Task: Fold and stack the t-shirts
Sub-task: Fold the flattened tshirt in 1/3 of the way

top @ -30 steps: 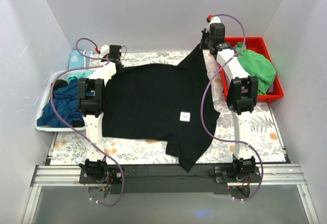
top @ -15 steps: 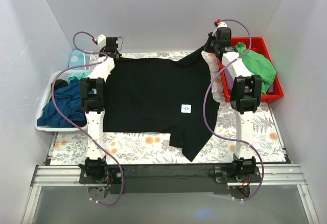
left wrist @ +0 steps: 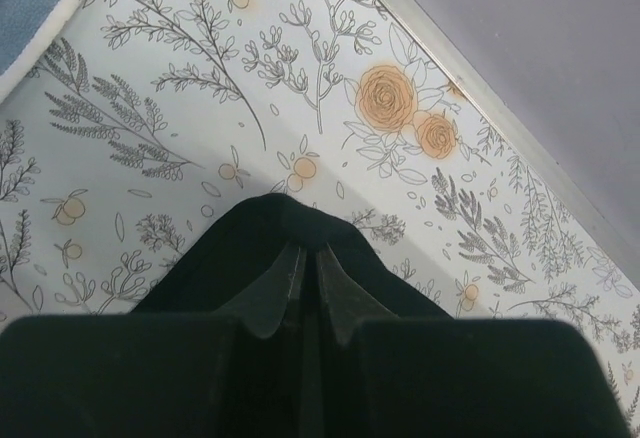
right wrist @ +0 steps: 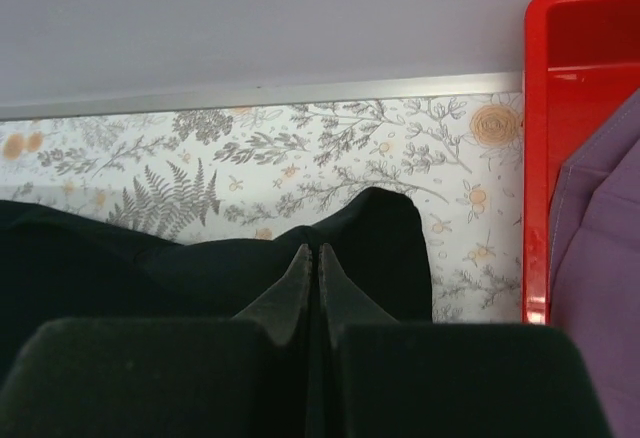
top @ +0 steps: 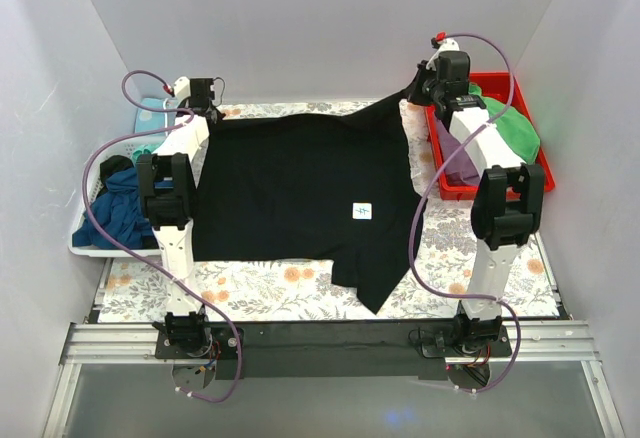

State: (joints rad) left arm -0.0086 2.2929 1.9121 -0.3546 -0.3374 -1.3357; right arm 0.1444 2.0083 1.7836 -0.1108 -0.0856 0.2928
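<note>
A large black t-shirt point(top: 300, 188) with a small white square label point(top: 363, 212) lies spread over the floral table. My left gripper point(top: 212, 113) is shut on its far left corner; the left wrist view shows the fingers pinching black cloth point(left wrist: 290, 218). My right gripper point(top: 418, 91) is shut on the far right corner, which is lifted a little; black cloth point(right wrist: 390, 228) sits at its fingertips. A dark blue t-shirt point(top: 118, 208) and a teal one point(top: 160, 143) lie in the white tray on the left.
A white tray point(top: 85, 248) stands at the left edge. A red bin point(top: 520, 93) at the right holds green point(top: 515, 128) and purple cloth point(top: 455, 163); its rim shows in the right wrist view point(right wrist: 535, 158). The back wall is close behind both grippers.
Both grippers have moved up and outward, pulling the black t-shirt farther back and stretching its far edge flatter. The label has shifted back with it.
</note>
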